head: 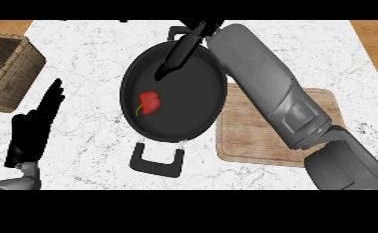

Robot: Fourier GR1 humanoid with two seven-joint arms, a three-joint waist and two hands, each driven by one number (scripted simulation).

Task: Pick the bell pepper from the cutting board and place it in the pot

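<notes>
A red bell pepper (pixel 150 102) with a green stem lies inside the black pot (pixel 203 114), on the left part of its bottom. My right hand (pixel 182 48) hangs over the pot's far side, fingers straight and pointing down-left, holding nothing and apart from the pepper. Its grey forearm crosses above the wooden cutting board (pixel 251 137), which lies right of the pot with nothing showing on it. Resting at the lower left edge is my left hand (pixel 33 127), fingers up.
A wicker basket (pixel 15 72) stands at the left edge of the white marble counter (pixel 88 42). The pot has black handles at its near side (pixel 156 159) and far side (pixel 179 31).
</notes>
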